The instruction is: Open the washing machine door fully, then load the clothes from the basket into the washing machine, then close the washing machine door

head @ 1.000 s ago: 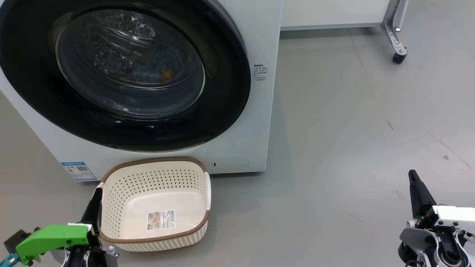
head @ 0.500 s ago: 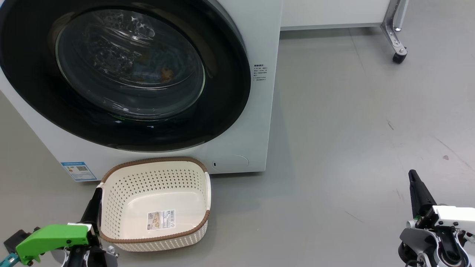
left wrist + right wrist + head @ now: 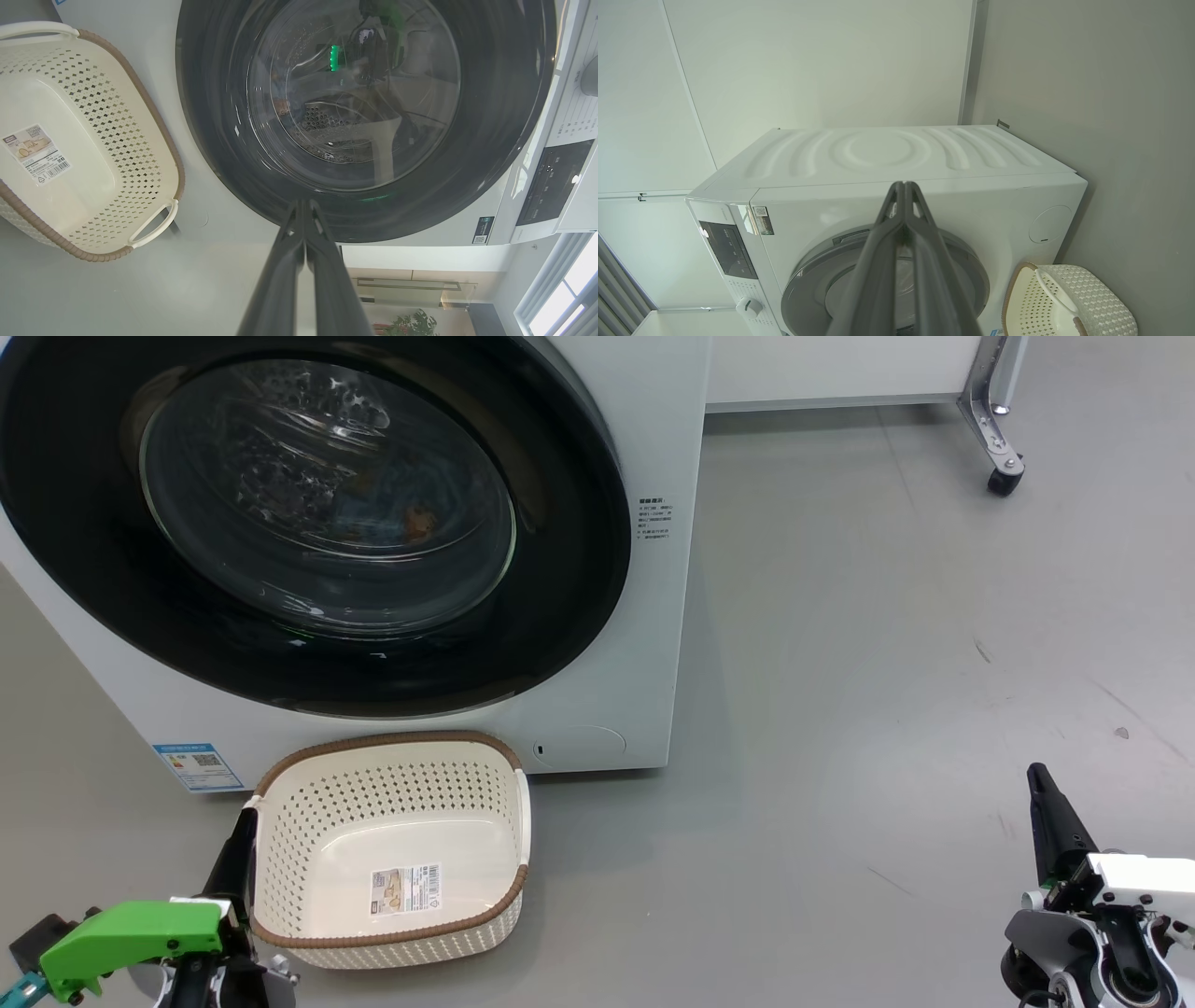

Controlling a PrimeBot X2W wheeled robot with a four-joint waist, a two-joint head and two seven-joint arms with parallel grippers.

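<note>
- One item governs this step: the washing machine door (image 3: 317, 513). I read it as seated flush in the front of the washing machine (image 3: 653, 663), black rim against the white panel, with no gap visible in the head view.
- Clothes (image 3: 415, 523): a patch of orange-brown print shows through the door glass, inside the drum.
- Basket (image 3: 373, 803): it stands on the floor just in front of the machine's lower edge, below the door. It holds nothing, and its barcode label (image 3: 406, 889) lies bare on the bottom.
- Change over the last second: none. Door, basket and both arms sit where they were in the two earlier head pictures. I judge from this that all three steps are complete and the rig is parked, with no further move called for.
- Left gripper (image 3: 246, 819): it sits low, just beside the basket's left rim. I cannot tell whether it touches. The jaws are pressed fully together and hold nothing. The left wrist view shows them meeting at the tip, pointed at the door's lower rim.
- Right gripper (image 3: 1036, 775): it is well apart from the machine, above the floor on the right. The jaws are fully together and hold nothing.
- Floor (image 3: 887, 663): smooth grey, with a few dark scuffs.
- Room: a castor (image 3: 1004, 481) on a metal leg stands beyond the machine at the upper right. The left wrist view shows the machine's control panel (image 3: 551, 182) and a window (image 3: 560, 298) further off.
</note>
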